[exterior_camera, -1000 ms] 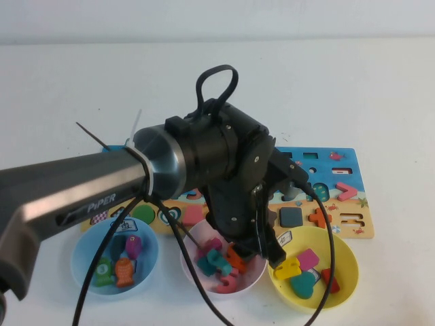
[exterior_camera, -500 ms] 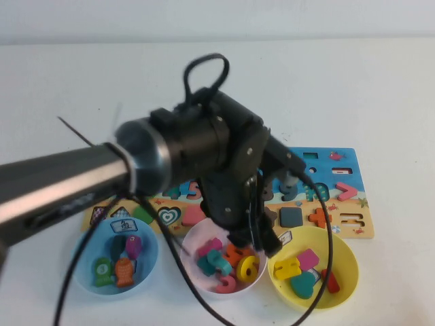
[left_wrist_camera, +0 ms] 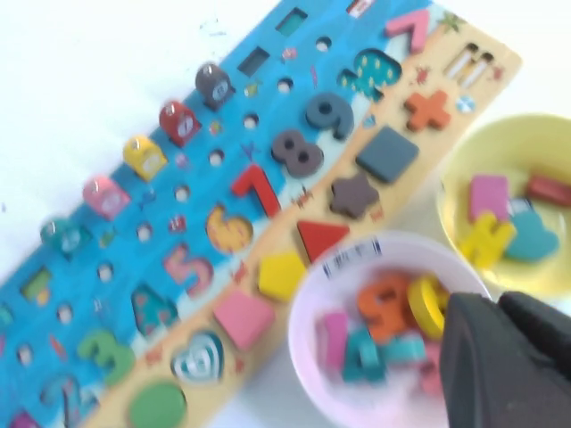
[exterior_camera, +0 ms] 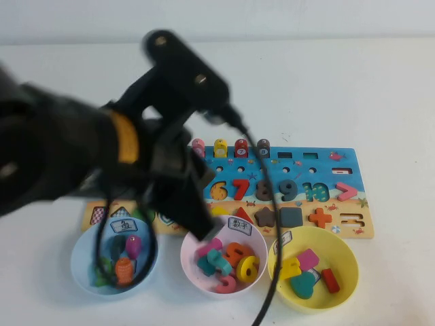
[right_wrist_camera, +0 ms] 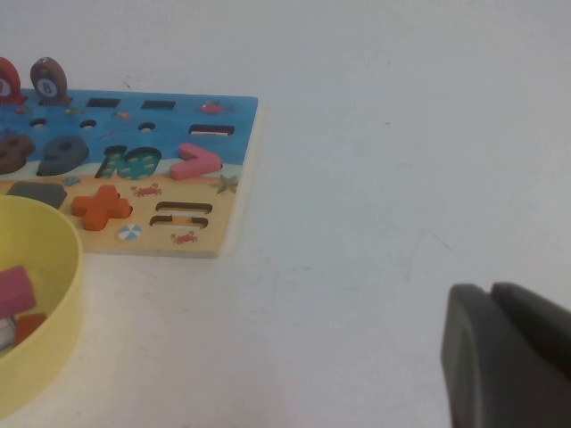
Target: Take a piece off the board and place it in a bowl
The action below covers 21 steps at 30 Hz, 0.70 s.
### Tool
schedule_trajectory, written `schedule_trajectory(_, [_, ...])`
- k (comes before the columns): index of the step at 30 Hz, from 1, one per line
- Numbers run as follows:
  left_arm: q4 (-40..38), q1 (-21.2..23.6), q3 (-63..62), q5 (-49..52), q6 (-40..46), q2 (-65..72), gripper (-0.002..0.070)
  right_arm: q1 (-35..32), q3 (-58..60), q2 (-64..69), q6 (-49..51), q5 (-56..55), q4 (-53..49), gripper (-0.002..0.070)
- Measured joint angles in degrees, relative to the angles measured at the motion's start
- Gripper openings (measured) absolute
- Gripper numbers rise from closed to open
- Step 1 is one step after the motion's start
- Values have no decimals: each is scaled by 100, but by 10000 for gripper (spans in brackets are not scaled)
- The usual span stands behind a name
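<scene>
The yellow "6" piece (exterior_camera: 248, 268) lies in the pale pink bowl (exterior_camera: 192, 252), leaning among other number pieces. It also shows in the left wrist view (left_wrist_camera: 426, 306), inside the pink bowl (left_wrist_camera: 308, 294). The blue and sandy board (exterior_camera: 340, 165) lies behind the bowls, with a 6-shaped slot (exterior_camera: 219, 191) between the 5 and the red 7. My left gripper (exterior_camera: 202, 232) is shut and empty, raised high above the pink bowl's left rim; it also shows in the left wrist view (left_wrist_camera: 498, 299). My right gripper (right_wrist_camera: 492, 290) is shut and empty over bare table, right of the board (right_wrist_camera: 227, 143).
A light blue bowl (exterior_camera: 81, 261) with fish pieces stands left of the pink bowl. A yellow bowl (exterior_camera: 340, 248) with shape pieces stands right of it, also in the right wrist view (right_wrist_camera: 53, 303). My left arm covers the board's left end. Peg fish (exterior_camera: 230, 147) stand along the board's far edge.
The yellow "6" came out of my left gripper and now lies in the pink bowl. My left arm has risen and swung left, uncovering the bowl and most of the board.
</scene>
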Motion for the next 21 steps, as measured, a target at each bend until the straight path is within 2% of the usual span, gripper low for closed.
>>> schedule_trajectory(4, [-104,0,596,160,-20,-605,-1,0,0,0,0,0,0,-18])
schedule_trajectory(10, [65,0,715,652,-114,-794,-1,0,0,0,0,0,0,-18])
schedule_trajectory(12, [368,0,727,780,-299,-794,-1,0,0,0,0,0,0,-18])
schedule_trajectory(16, [1144,0,769,805,-1232,-794,-1,0,0,0,0,0,0,-18])
schedule_trajectory(21, [2110,16,1394,-99,-1982,-1098,-2,0,0,0,0,0,0,-18])
